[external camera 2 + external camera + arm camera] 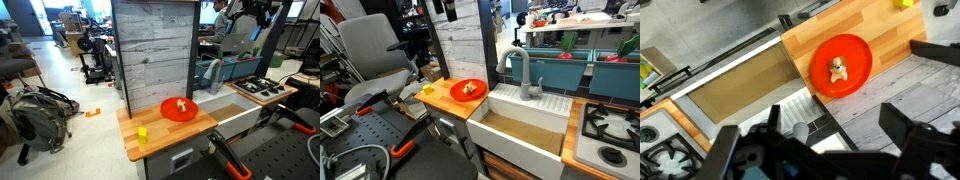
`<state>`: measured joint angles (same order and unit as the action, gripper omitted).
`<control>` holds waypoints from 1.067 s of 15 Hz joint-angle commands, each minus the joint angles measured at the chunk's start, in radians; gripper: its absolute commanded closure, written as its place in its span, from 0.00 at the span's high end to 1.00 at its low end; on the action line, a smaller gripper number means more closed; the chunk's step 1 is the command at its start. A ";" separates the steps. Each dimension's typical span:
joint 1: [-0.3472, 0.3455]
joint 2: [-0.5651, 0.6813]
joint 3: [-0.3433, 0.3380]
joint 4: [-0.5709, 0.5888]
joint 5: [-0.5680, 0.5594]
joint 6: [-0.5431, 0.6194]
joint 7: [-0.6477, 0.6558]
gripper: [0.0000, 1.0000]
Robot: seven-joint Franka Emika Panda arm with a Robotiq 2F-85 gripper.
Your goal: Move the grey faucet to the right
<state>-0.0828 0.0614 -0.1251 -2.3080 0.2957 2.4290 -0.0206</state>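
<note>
So, gripper (825, 150), wrist view: two dark fingers (740, 150) stand wide apart at the bottom edge, with nothing held between them.
Red plate (841, 65), wrist view: lies on the wooden counter (890, 40), ahead of the gripper and well apart from it, with a small pale item (838, 69) on it.
White sink (735, 90), wrist view: ahead of the gripper toward the picture's left, with its ribbed ledge reaching in below the fingers.
Grey faucet, wrist view: a pale round shape shows between the fingers, too blurred to name for sure.
Grey faucet (523, 75), exterior view: stands upright on the sink's (505, 150) back ledge, its spout arching toward the plate (468, 90). The gripper shows at the top here.
Stove (608, 130), exterior view: just beside the sink, on the side away from the plate.
Plate (180, 108), exterior view: on the counter (150, 145), with a yellow block (142, 133) near it.
Faucet, same view: plain to see.
</note>
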 commanded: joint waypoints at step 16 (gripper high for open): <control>-0.138 0.689 0.067 0.664 0.176 0.061 0.205 1.00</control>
<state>-0.2181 0.6761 -0.0742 -1.7391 0.4791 2.4939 0.1238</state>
